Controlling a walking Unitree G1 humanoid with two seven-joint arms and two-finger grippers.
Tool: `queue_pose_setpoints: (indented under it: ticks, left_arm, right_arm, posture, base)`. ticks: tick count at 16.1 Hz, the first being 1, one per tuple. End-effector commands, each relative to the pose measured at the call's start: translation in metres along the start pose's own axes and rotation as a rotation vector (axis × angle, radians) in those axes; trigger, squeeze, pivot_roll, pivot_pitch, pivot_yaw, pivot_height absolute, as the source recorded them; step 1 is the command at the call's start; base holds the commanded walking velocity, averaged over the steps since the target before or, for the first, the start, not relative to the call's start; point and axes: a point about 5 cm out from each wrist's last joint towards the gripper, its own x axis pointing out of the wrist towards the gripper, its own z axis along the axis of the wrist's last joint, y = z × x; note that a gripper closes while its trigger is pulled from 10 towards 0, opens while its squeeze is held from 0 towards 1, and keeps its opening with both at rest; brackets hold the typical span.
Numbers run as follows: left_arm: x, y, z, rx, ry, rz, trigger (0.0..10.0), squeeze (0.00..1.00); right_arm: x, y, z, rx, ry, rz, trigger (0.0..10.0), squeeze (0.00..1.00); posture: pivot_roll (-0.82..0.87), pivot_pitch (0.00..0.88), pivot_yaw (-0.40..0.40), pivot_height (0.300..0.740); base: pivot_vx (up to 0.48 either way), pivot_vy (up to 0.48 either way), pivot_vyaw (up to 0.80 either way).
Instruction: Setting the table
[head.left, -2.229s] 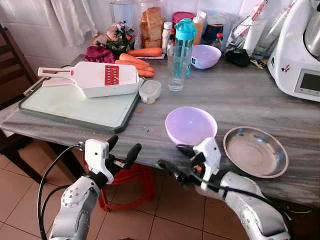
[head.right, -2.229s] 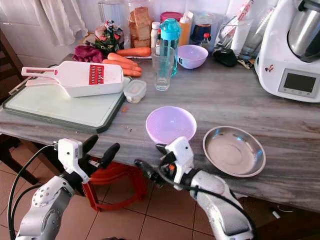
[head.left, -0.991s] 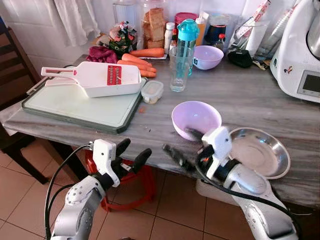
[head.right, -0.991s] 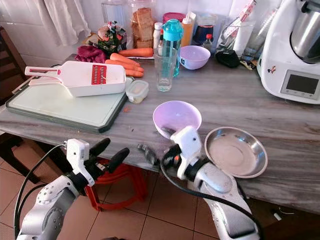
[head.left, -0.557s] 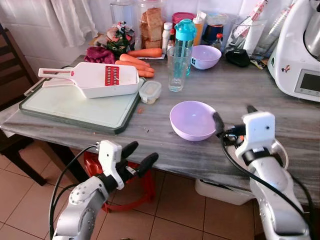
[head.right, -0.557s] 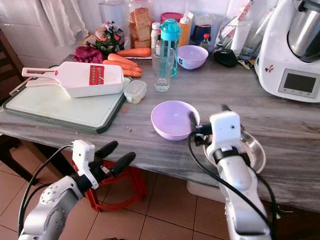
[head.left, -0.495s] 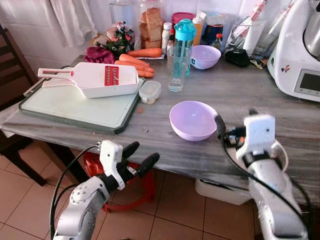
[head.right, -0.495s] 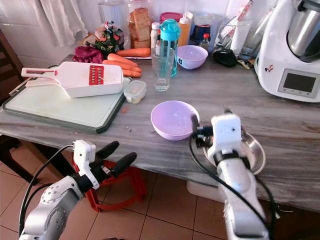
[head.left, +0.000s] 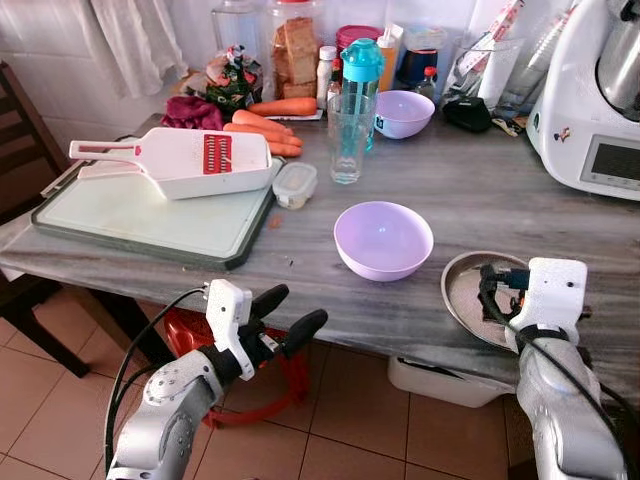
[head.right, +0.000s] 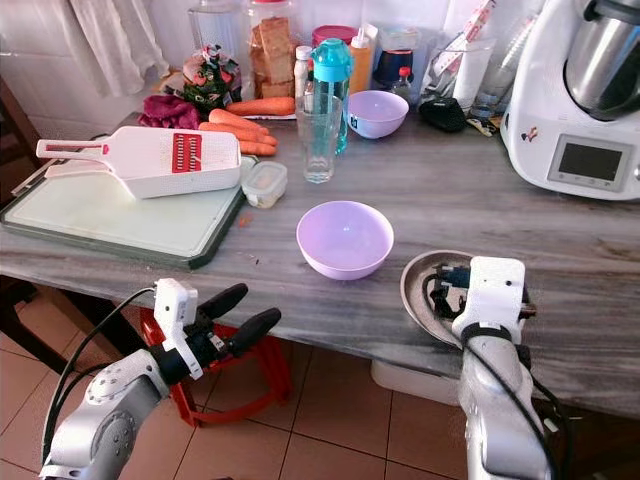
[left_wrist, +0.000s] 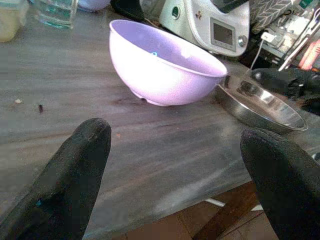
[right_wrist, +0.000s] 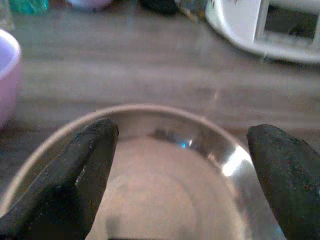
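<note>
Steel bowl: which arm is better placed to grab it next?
Right. Its pincer is open, directly over the steel bowl, fingers spanning the rim. The left pincer hangs above the table edge, short of the purple bowl.

Illumination is even, bright and diffuse across both head views; shadows beneath objects on the worktop (head.left: 470, 190) are soft and short. Both head views are sharp, with mild bending of straight lines toward the edges. The left wrist view is sharp on the purple bowl (left_wrist: 162, 62) ahead of the fingers (left_wrist: 75, 175), while the fingers themselves are soft and near-black, without surface detail. The right wrist view is blurred throughout: a bright glare streak lies on the steel dish (right_wrist: 220, 155) rim between the fingers (right_wrist: 85, 170), and the background beyond is smeared.
</note>
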Motion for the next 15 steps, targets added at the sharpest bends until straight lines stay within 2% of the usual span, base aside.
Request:
queue_pose_setpoints:
  ticks: [1,8,15]
  left_arm:
    - [0.001,-0.002,0.003,0.014,0.009,-0.013,10.0,0.00]
    - [-0.002,-0.003,0.000,0.020,0.034,-0.025,10.0,0.00]
    - [-0.003,-0.002,-0.002,0.025,0.050,-0.033,10.0,0.00]
  right_arm:
    - [0.005,-0.001,-0.002,0.003,0.031,0.015,10.0,0.00]
    - [0.016,0.006,-0.014,0.049,0.176,0.136,10.0,0.00]
    - [0.017,0.022,-0.018,0.105,0.235,0.239,10.0,0.00]
  posture:
    - [-0.01,0.046,0.003,0.740]
    - [0.00,0.043,-0.006,0.740]
    - [0.00,0.039,-0.009,0.740]
  base:
    - [0.000,0.000,0.00]
    - [0.000,0.000,0.00]
    - [0.000,0.000,0.00]
